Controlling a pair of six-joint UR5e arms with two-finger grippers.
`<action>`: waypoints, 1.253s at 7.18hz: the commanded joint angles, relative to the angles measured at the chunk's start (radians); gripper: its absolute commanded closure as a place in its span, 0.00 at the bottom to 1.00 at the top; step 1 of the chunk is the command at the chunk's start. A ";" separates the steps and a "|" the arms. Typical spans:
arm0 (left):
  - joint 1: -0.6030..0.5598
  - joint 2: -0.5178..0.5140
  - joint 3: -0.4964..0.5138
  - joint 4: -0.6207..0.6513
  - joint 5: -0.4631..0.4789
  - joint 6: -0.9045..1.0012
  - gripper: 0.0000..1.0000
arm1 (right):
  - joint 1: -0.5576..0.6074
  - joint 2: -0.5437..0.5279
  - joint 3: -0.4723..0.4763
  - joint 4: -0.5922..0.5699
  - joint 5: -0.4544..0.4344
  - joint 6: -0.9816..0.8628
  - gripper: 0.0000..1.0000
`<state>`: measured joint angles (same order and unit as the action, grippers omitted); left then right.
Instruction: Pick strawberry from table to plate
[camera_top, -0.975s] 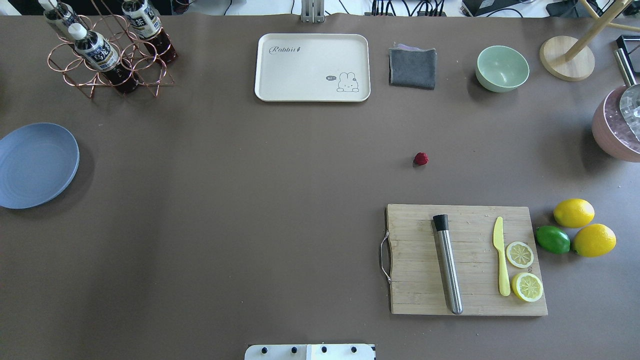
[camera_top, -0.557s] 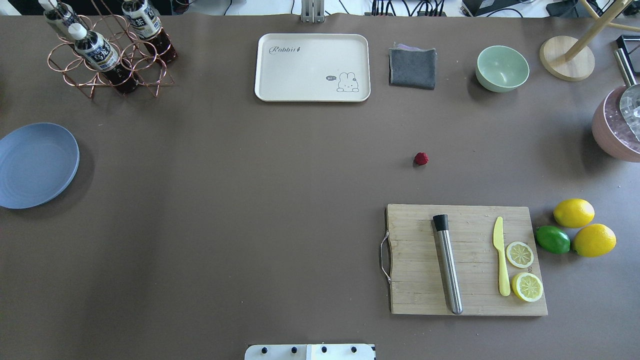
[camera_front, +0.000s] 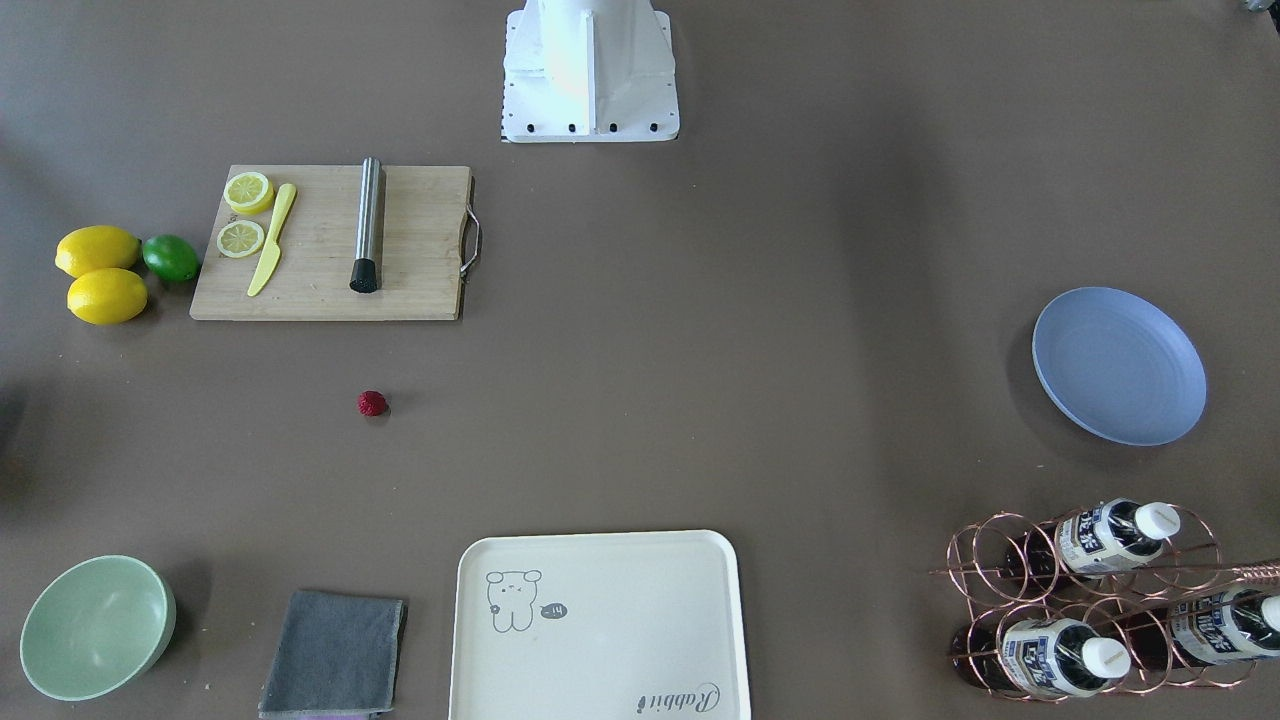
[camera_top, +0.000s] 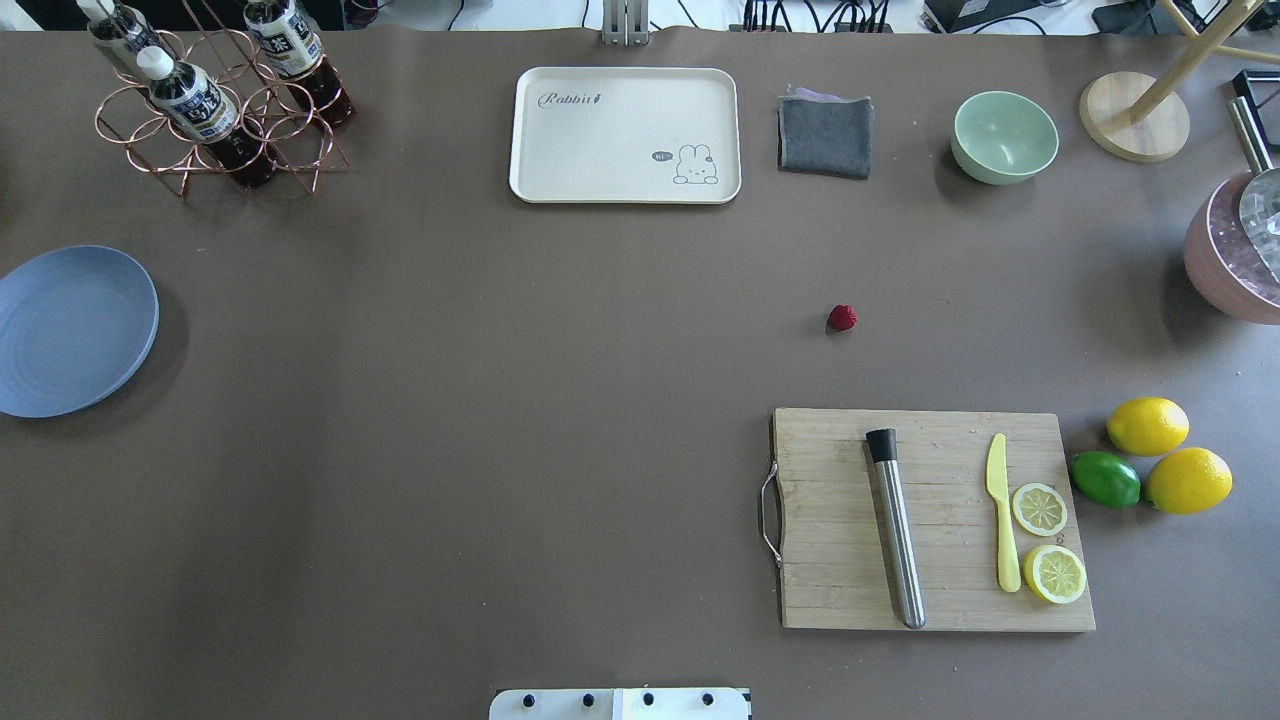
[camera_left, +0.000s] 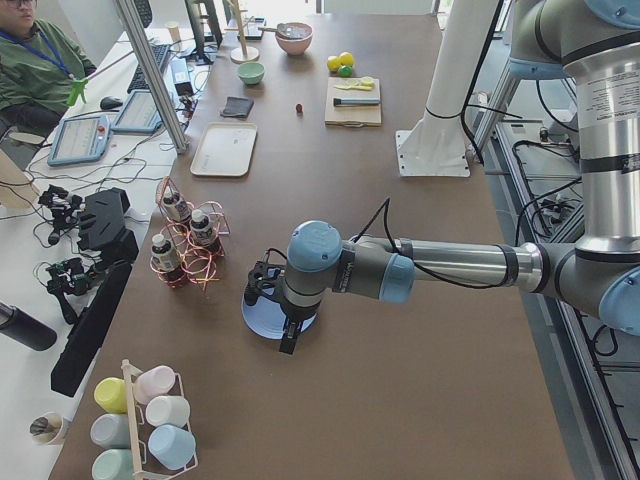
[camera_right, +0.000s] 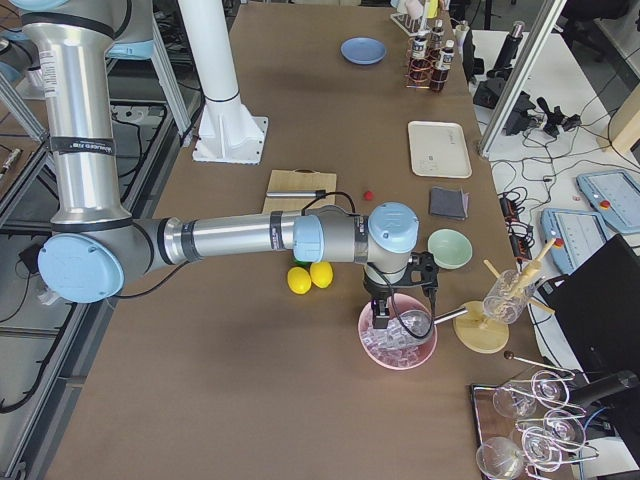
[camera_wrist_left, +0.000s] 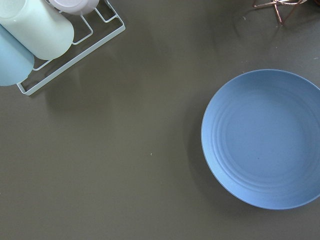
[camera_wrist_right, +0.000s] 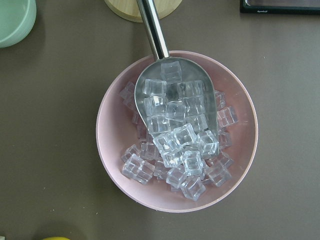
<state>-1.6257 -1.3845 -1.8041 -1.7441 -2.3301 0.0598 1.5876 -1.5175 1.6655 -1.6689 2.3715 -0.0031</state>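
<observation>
Fingers: can't tell how far apart on either side. Both grippers show only in the side views, nothing visibly held.
- left gripper (camera_left: 288, 338) points down, hovering over the plate (camera_top: 70, 330)
- right gripper (camera_right: 385, 318) points down over the pink bowl (camera_wrist_right: 102, 130)

Strawberry (camera_top: 842, 318) sits on the table (camera_top: 500, 400), apart from everything, between the far edge of the cutting board (camera_top: 830, 520) and the grey cloth (camera_top: 825, 133).

Containers:
- pink bowl: ice cubes (camera_wrist_right: 175, 145) plus a metal scoop (camera_wrist_right: 155, 35) heaped with more, handle sticking out over the rim
- copper wire rack (camera_top: 215, 140): three bottles (camera_top: 190, 100) lying tilted in the rings
- white wire rack (camera_wrist_left: 90, 47): pastel cups (camera_wrist_left: 42, 30) on their sides, near the plate
- cutting board: steel cylinder (camera_top: 897, 540), yellow knife (camera_top: 1002, 520), two lemon slices (camera_top: 1040, 508) just beside the knife
- green bowl (camera_top: 1004, 137) and cream tray (camera_top: 620, 130) along the far edge

Edges/room:
- plate is at the table's left end, its rim cut off by the overhead view's edge
- strawberry well apart from the plate; a wide run of table surface lies between them
- two lemons (camera_top: 1147, 425) and a lime (camera_top: 1105, 479) bunched just right of the board
- pink bowl at the right end, partly out of the overhead view
</observation>
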 joint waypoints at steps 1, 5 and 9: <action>0.000 0.001 0.000 0.000 0.000 0.000 0.02 | 0.000 -0.004 -0.001 0.000 0.000 0.000 0.00; 0.000 0.001 -0.003 0.000 -0.003 -0.002 0.02 | 0.000 -0.006 0.000 0.000 0.000 0.000 0.00; 0.001 -0.013 -0.007 0.000 -0.035 -0.002 0.02 | 0.000 0.000 -0.001 0.000 0.000 0.000 0.00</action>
<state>-1.6232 -1.3983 -1.8100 -1.7441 -2.3409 0.0591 1.5877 -1.5190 1.6654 -1.6690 2.3715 -0.0030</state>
